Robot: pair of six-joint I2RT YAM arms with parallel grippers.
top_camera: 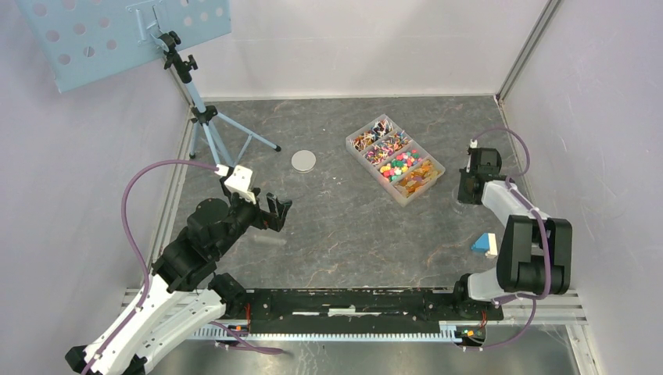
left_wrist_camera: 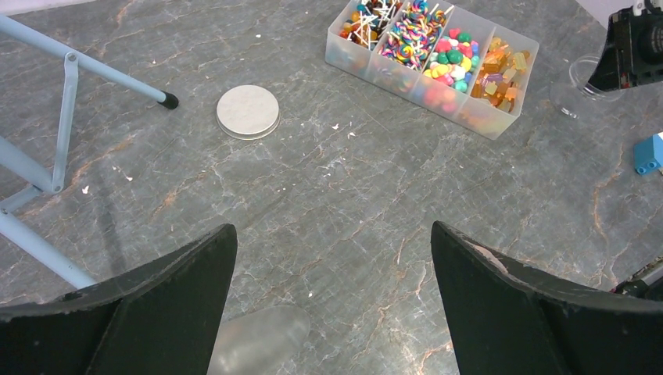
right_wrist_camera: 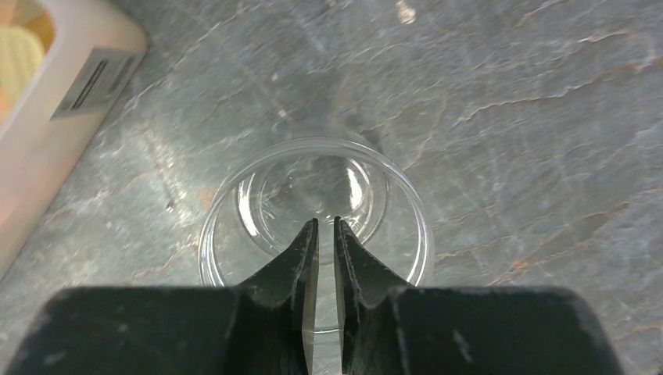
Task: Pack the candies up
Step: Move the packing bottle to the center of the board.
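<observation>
The candies (top_camera: 400,162) lie sorted in a clear four-compartment box (top_camera: 356,148) at the back of the table; the left wrist view shows them too, candies (left_wrist_camera: 449,61) in the box (left_wrist_camera: 485,123). My right gripper (top_camera: 473,178) hangs right of the box, pointing down over an upright clear cup (right_wrist_camera: 406,211) that looks empty. Its jaws stand almost together with the cup's wall between them, gripper (right_wrist_camera: 326,222). My left gripper (top_camera: 278,212) hovers wide open and empty over the left middle of the table, gripper (left_wrist_camera: 332,230).
A grey round lid (top_camera: 303,161) lies left of the box. A tripod (top_camera: 205,117) with a perforated plate stands at the back left. A blue and white block (top_camera: 485,244) sits near the right arm. A clear tube-like object (left_wrist_camera: 258,340) lies under my left gripper.
</observation>
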